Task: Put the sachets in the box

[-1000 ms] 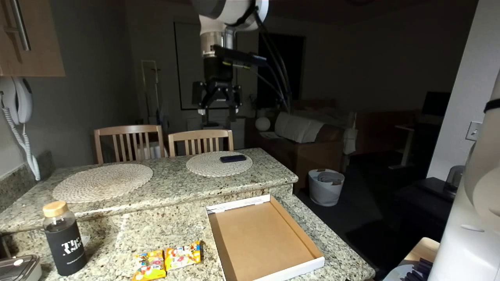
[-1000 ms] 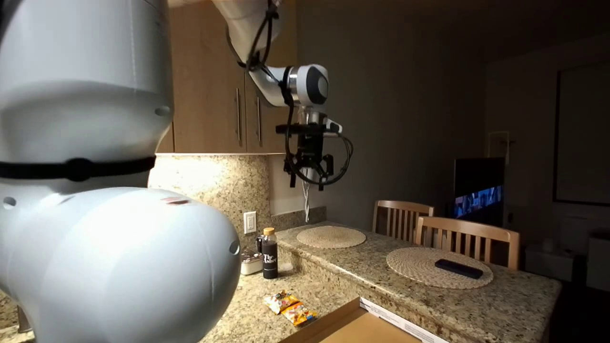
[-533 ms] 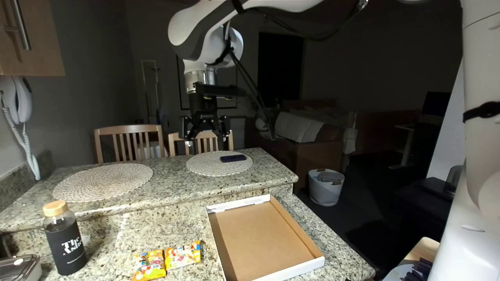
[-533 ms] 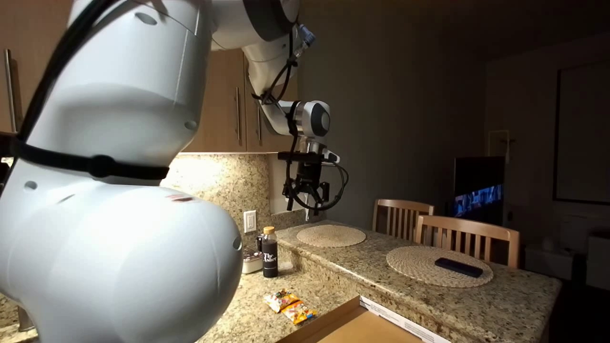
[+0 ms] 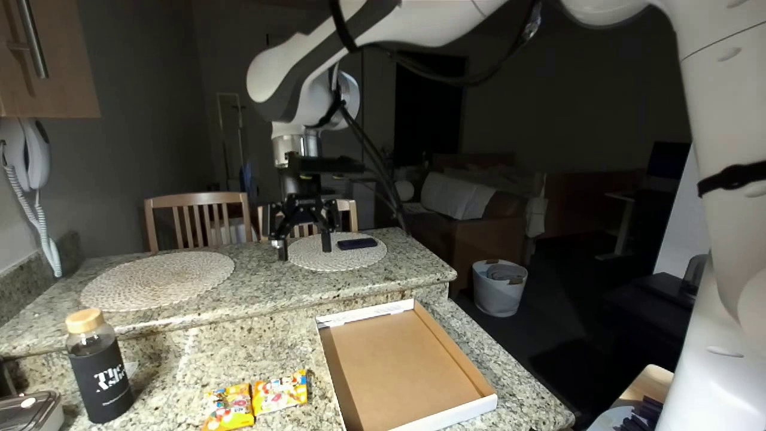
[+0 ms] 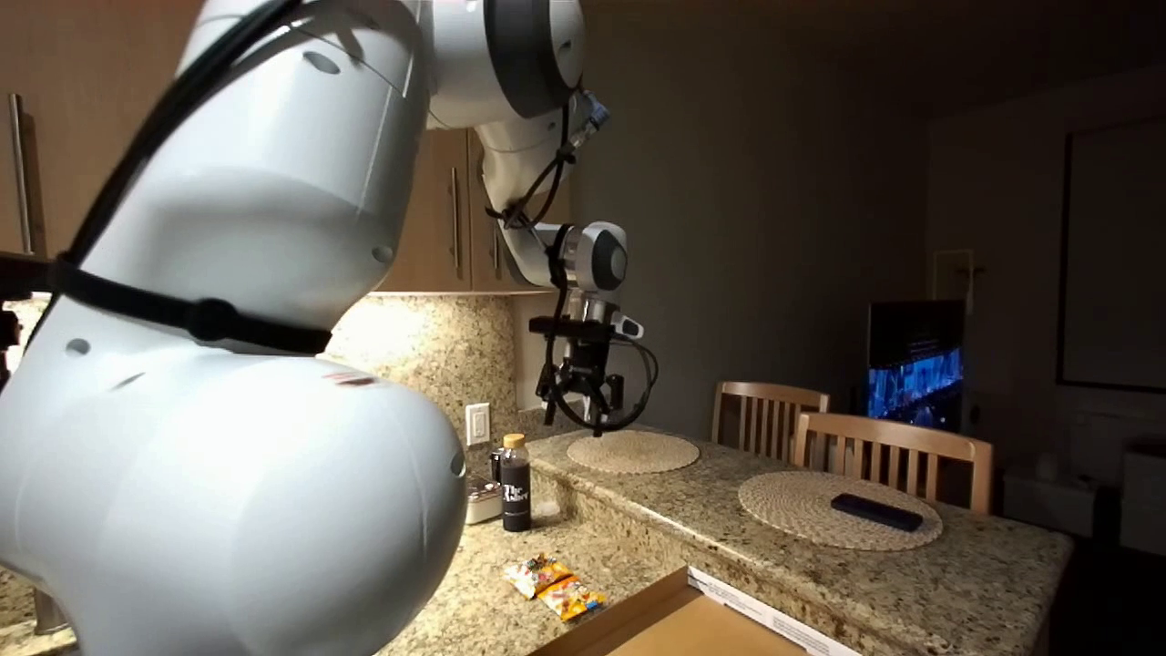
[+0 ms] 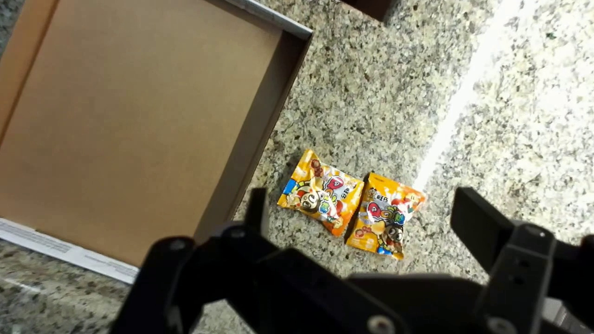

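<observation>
On the counter (image 7: pixel 366 93), just outside the side wall of the box (image 7: pixel 139 116), lie the nearer sachet (image 7: pixel 322 195) and the farther sachet (image 7: pixel 385 215). The gripper (image 5: pixel 304 250) hangs well above box height, fingers (image 7: pixel 480 227) wide apart; in the wrist view both packets show within the gap. The nearer sachet points its blue-printed end at the box; outline too square to fix a long axis. The farther sachet's long axis runs roughly parallel to that wall, blue-printed end toward the box's labelled white rim.
</observation>
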Controlling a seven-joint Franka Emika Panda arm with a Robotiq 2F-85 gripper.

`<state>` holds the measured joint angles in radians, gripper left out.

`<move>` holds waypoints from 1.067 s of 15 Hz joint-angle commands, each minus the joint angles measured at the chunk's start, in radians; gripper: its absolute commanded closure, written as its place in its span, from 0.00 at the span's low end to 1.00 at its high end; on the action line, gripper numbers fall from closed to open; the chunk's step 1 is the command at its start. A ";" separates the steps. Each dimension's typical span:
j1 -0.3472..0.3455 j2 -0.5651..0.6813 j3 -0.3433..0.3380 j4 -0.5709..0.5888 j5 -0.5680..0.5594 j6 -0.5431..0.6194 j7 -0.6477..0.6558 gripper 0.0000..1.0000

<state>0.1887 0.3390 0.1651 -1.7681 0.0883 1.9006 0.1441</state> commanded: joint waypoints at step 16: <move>0.177 0.758 0.011 0.623 0.041 -0.024 0.038 0.00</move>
<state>0.3329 1.0116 0.1875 -1.2795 0.1527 1.9488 0.1456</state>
